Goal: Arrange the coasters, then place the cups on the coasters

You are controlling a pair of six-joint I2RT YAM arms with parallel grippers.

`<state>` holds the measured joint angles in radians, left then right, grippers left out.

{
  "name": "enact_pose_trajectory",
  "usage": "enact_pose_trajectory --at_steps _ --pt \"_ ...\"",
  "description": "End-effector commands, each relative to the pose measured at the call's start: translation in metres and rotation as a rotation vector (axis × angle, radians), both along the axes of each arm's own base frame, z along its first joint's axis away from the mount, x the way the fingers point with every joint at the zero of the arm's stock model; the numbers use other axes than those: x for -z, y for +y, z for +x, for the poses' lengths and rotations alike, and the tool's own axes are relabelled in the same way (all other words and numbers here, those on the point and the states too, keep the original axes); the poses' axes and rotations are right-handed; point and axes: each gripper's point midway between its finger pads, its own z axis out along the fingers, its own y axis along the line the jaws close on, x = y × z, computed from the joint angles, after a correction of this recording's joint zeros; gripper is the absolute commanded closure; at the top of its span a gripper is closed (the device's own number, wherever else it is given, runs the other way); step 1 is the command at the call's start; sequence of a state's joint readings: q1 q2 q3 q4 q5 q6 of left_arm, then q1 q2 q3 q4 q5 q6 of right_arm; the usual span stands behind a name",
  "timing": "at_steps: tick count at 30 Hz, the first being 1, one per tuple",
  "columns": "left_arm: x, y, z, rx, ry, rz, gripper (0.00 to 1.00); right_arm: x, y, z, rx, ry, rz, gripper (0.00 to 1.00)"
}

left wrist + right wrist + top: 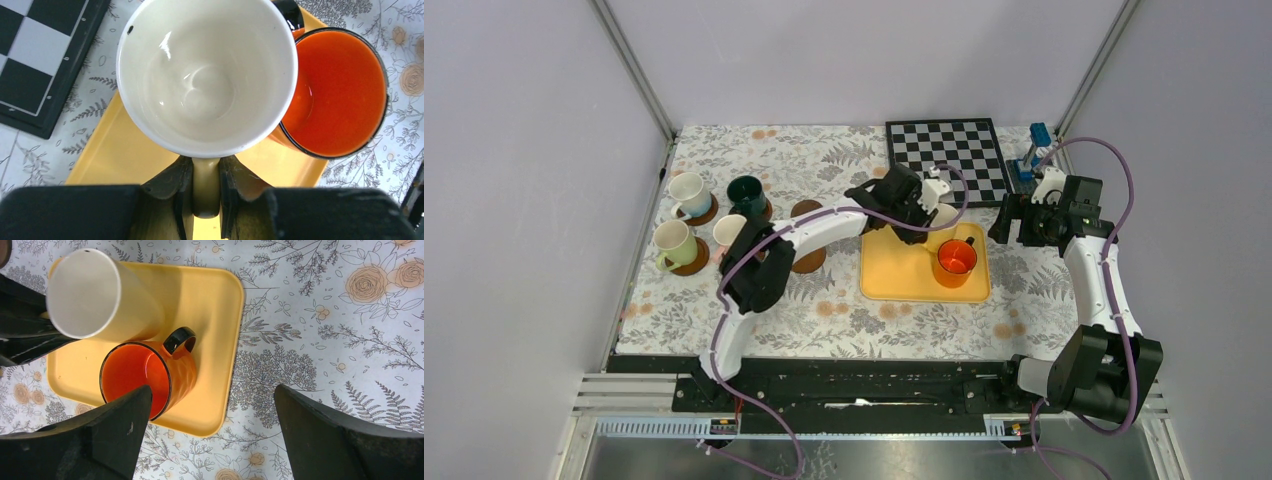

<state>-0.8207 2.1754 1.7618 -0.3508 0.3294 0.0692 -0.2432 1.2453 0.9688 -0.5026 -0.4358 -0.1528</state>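
Note:
My left gripper (206, 185) is shut on the handle of the cream-yellow cup (207, 75), which is over the back of the yellow tray (894, 280); the cup (100, 295) leans, and its base is hidden. The orange cup (956, 258) stands on the tray beside it. My right gripper (212, 390) hangs open and holds nothing, right of the tray. At the left, the white cup (687, 190), dark green cup (746, 193) and light green cup (672, 243) each sit on a coaster (694, 263). The left arm partly hides the pink cup (727, 232). Two coasters (806, 209) (811, 261) are bare.
A chessboard (949, 158) lies at the back right, just behind the tray. A small blue object (1036, 150) stands at the far right corner. Frame posts and grey walls close in the flowered tablecloth on the left, back and right.

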Motion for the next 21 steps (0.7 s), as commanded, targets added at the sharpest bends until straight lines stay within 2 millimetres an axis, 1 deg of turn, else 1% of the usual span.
enact_pose_trajectory --at_steps 1,4,7,11,12,13,15,17,19,21 --pt "-0.102 -0.002 0.011 -0.011 -0.161 -0.188 1.0 -0.012 0.001 0.003 -0.016 -0.053 -0.003 0.02" --pt "-0.11 0.014 0.01 -0.028 -0.166 -0.184 1.0 -0.011 0.001 0.002 -0.018 -0.049 -0.002 0.02" --pt "-0.115 0.04 0.009 -0.054 -0.164 -0.166 1.0 -0.011 0.002 0.002 -0.023 -0.048 0.001 0.02" --pt "-0.123 0.091 0.005 -0.106 -0.172 -0.134 1.0 -0.008 0.004 0.002 -0.033 -0.042 0.008 0.02" --pt "-0.116 0.108 0.002 -0.122 -0.163 -0.111 1.0 -0.007 0.004 0.002 -0.036 -0.039 0.009 0.02" --pt "-0.122 0.123 -0.002 -0.137 -0.175 -0.111 1.0 -0.005 0.004 0.002 -0.038 -0.035 0.011 0.02" --pt "-0.124 0.149 -0.007 -0.17 -0.183 -0.105 1.0 -0.004 0.005 0.001 -0.041 -0.029 0.014 0.02" --pt "-0.125 0.174 -0.009 -0.206 -0.189 -0.106 1.0 -0.004 0.007 0.001 -0.05 -0.03 0.022 0.02" --pt "-0.126 0.196 -0.007 -0.248 -0.192 -0.112 1.0 -0.004 0.009 0.001 -0.057 -0.032 0.032 0.02" --pt "-0.125 0.214 -0.005 -0.288 -0.19 -0.115 1.0 -0.005 0.009 0.002 -0.059 -0.035 0.032 0.02"
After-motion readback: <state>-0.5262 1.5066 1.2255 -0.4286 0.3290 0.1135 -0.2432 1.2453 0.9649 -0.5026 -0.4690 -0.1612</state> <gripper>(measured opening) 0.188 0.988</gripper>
